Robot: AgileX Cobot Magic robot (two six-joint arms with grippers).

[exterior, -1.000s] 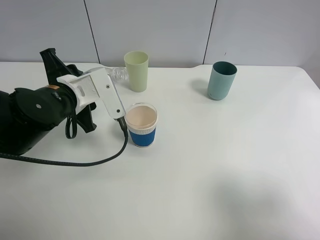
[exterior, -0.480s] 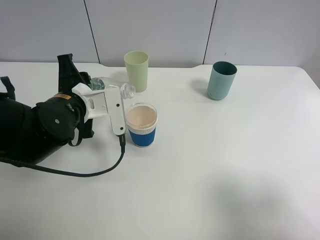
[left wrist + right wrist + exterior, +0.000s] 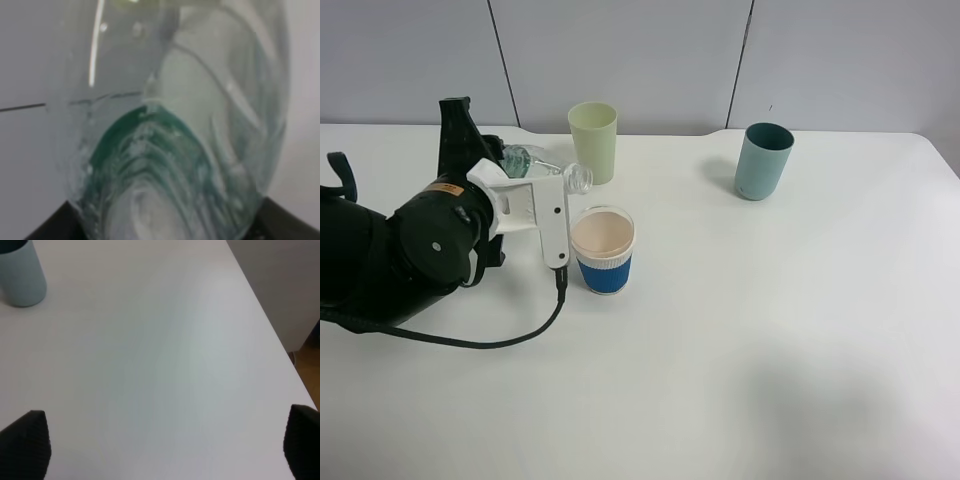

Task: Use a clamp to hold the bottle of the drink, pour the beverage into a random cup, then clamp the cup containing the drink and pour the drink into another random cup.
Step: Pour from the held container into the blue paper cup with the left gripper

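Note:
My left gripper is shut on the bottle of the drink, a clear bottle with a green label. The bottle lies tipped, its open mouth just above and left of the rim of the blue-sleeved paper cup. In the left wrist view the bottle fills the picture. I cannot make out a stream of the beverage or liquid in the cup. The pale yellow-green tumbler stands behind the bottle's mouth. In the right wrist view my right gripper is open over bare table, holding nothing.
A teal cup stands at the back right, also seen as the teal cup in the right wrist view. A black cable loops from the left arm onto the white table. The table's right edge lies close to the right gripper.
The left arm has turned and swung the bottle round, bringing its mouth from beside the tumbler to just over the blue-sleeved cup's rim. The cups have not moved.

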